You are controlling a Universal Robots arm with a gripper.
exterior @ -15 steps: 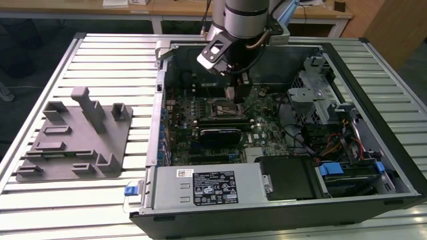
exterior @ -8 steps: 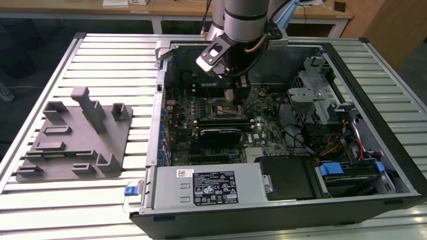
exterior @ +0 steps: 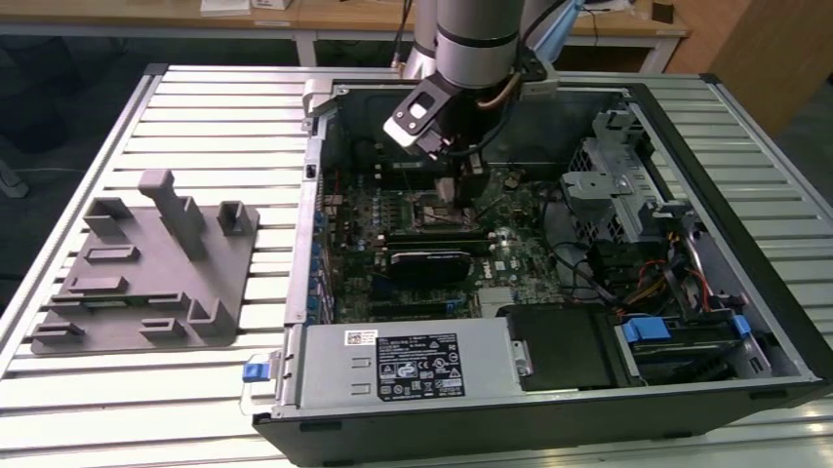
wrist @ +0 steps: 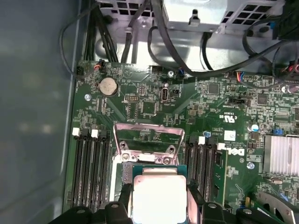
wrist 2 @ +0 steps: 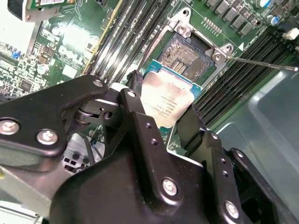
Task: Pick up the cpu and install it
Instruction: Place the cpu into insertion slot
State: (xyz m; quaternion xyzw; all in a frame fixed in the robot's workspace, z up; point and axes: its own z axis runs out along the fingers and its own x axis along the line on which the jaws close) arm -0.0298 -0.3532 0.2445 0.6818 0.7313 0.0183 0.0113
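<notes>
- While gripper (wrist 2: 162,96) hangs inside the open PC case (exterior: 677,146), fingers (wrist 2: 189,126) clamp the cpu (wrist 2: 168,100) by opposite edges.
- cpu right at bare motherboard socket (wrist 2: 187,55); contact unclear.

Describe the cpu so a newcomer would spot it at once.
Start with the open computer case, then its green motherboard. By the open socket, the gripper holds the cpu in its black jaws: a thin square chip whose pale silver top stands out from the dark slots and green board around it.
</notes>
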